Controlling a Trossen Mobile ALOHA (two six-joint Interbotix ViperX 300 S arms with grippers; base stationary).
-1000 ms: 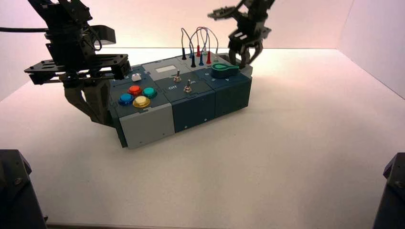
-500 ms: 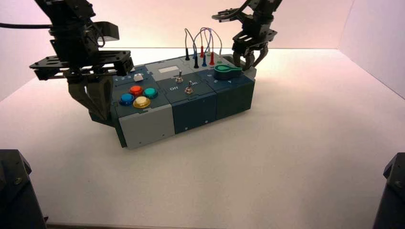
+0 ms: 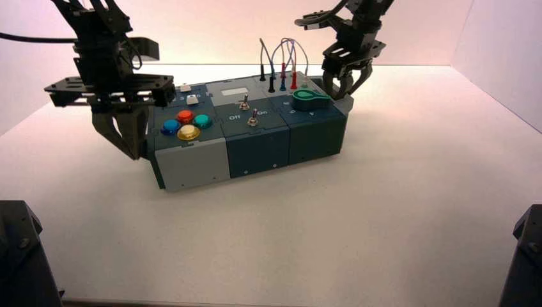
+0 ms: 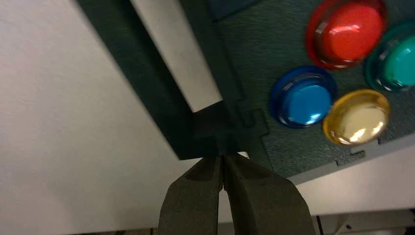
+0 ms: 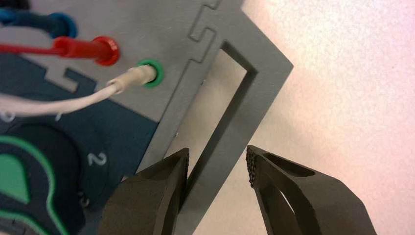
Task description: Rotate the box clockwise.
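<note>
"High view: how far has the turning got?"

"The long box (image 3: 259,150) lies on the table (image 3: 383,211) at a mild slant, its button end nearer the camera and its green knob (image 3: 309,100) end farther back. If square to the camera is the goal, I'd call it part done, with a modest clockwise swing left. The task names no final angle, so that's a guess."

"And the left gripper (image 3: 135,156)?"

"Tips together, at the dark teal end handle (image 4: 147,93), by the corner nearest the blue button (image 4: 306,100). Nothing is between them. Whether they press on the handle, I can't tell."

"The right one?"

"The right gripper (image 5: 218,152) is apart, astride the bar of the grey end handle (image 5: 244,110): one finger on the slot side, the other outside, with a gap to that outer one. So not clamped."

"Then what would finish it?"

"Clockwise from above means the knob end coming towards the camera. I'd expect the right arm to draw that handle nearer while the left steadies or nudges its end. The plug wires (image 3: 286,54) stand close by, so it should mind them. Afterwards, both arms need to back clear."
</note>
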